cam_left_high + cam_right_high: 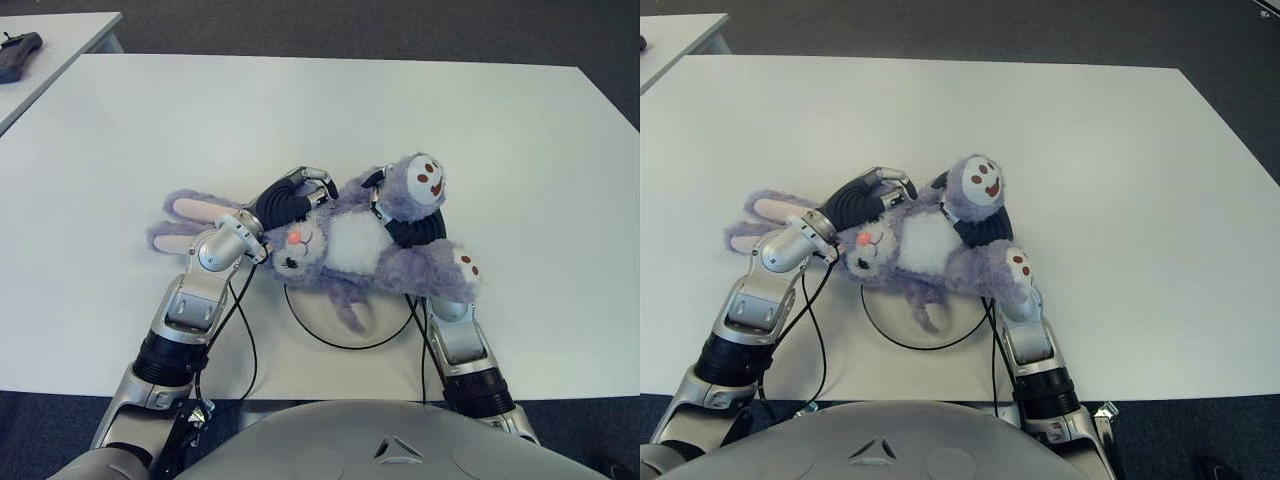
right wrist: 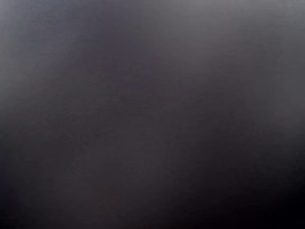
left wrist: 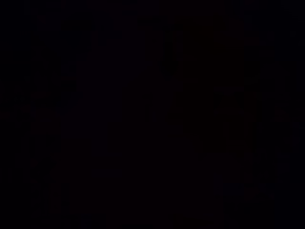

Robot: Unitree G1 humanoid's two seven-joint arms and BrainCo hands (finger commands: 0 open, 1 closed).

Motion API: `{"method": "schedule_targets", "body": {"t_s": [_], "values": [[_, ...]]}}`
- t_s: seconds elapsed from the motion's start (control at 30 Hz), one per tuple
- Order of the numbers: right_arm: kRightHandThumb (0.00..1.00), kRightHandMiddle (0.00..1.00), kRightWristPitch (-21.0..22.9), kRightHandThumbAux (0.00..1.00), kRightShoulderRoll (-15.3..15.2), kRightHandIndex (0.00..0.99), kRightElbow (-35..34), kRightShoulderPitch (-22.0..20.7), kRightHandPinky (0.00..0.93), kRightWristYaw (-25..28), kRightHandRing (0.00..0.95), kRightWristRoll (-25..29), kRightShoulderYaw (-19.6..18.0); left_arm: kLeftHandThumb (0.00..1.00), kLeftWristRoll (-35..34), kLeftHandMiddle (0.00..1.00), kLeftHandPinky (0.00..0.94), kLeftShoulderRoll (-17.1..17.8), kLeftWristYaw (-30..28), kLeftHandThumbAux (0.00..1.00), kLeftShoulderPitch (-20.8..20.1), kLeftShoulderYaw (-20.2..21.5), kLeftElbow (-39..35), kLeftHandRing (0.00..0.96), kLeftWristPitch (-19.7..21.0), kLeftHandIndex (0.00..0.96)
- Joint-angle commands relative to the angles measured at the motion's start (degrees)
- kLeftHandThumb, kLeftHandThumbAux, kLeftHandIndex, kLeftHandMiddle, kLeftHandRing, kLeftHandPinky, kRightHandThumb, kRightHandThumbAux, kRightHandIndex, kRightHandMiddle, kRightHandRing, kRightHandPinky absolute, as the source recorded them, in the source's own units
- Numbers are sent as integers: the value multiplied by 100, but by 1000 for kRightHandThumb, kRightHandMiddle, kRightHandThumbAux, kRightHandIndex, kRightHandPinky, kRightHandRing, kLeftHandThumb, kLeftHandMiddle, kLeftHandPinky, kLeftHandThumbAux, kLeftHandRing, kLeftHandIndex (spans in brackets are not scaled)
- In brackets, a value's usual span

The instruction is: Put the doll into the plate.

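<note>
A purple plush bunny doll [image 1: 345, 245] with a white belly lies across both hands, just over a white plate [image 1: 390, 322] with a thin dark rim near the table's front edge. Its long ears [image 1: 190, 215] trail to the left over the table. My left hand [image 1: 295, 195] curls its fingers over the doll's head. My right hand [image 1: 405, 225] grips the body between the two legs, whose brown-marked soles face up. The doll covers most of the plate. Both wrist views are dark and show nothing I can make out.
The white table [image 1: 400, 110] stretches far back and to both sides. A second table at the back left carries a dark handheld device [image 1: 18, 55]. Black cables [image 1: 245, 335] hang from both forearms near the front edge.
</note>
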Motion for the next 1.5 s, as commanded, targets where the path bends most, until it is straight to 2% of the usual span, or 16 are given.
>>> {"method": "schedule_targets", "body": {"t_s": [0.03,0.37,0.83,1.13,1.2,1.5], "values": [[694,861,405,724,84,436,146,264,839,138,859,13,174,739,27,878,870,-95,9,694,93,-184,113,874,35,443],[697,856,529,722,104,437,98,267,851,193,856,96,178,740,9,883,864,-123,48,693,76,-171,157,887,-17,443],[709,861,583,716,128,438,96,291,860,202,860,184,160,736,334,865,870,-184,458,693,141,-203,281,874,-628,443],[707,837,601,716,183,437,86,290,842,69,851,85,146,723,-137,863,855,-310,291,694,183,-71,318,860,-751,443],[705,820,596,718,177,435,94,284,807,56,833,66,150,720,-239,859,846,-313,258,694,186,-54,335,852,-800,443],[695,776,624,725,159,431,98,280,788,20,792,-5,158,711,-490,802,817,-401,352,697,274,11,395,808,-1059,439]]}}
